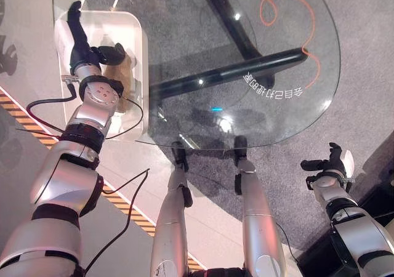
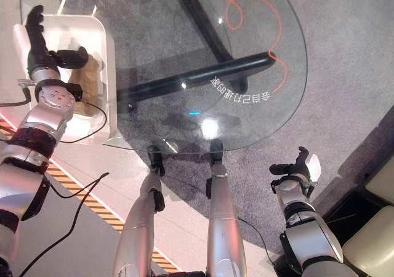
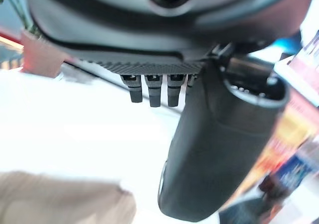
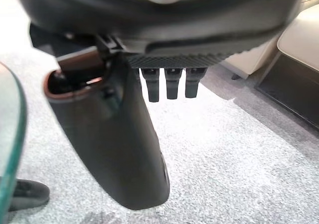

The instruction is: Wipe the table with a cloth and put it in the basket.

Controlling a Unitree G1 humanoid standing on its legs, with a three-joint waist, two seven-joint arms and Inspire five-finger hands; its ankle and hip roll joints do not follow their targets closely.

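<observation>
Left eye view shows the left hand point(image 1: 80, 43) held above the white basket point(image 1: 136, 55) that stands at the left edge of the glass worktop point(image 1: 277, 74), its fingers stretched straight and the thumb spread to the side, holding nothing. The tan cloth point(image 1: 120, 74) lies inside the basket, just beside and below the hand. The right hand point(image 1: 332, 166) hangs off the worktop's near right edge over the grey carpet point(image 1: 369, 55), fingers relaxed and apart, empty. An orange line is printed on the glass near the far right edge. Right eye view gives the same layout: the left hand point(image 2: 40, 43) over the basket point(image 2: 108, 61), the cloth point(image 2: 86, 74) within its walls, the right hand point(image 2: 298, 169) well apart from both. Left wrist view looks along the left hand point(image 3: 219, 149) with its thumb standing out and fingers extended; past them the pale inside of the basket point(image 3: 75, 129) shows, with the cloth point(image 3: 60, 199) lying in it and not touching the hand. Right wrist view shows the right hand point(image 4: 114, 144) with straight fingers over the carpet point(image 4: 239, 164), and the worktop's glass edge point(image 4: 10, 144) to one side.
</observation>
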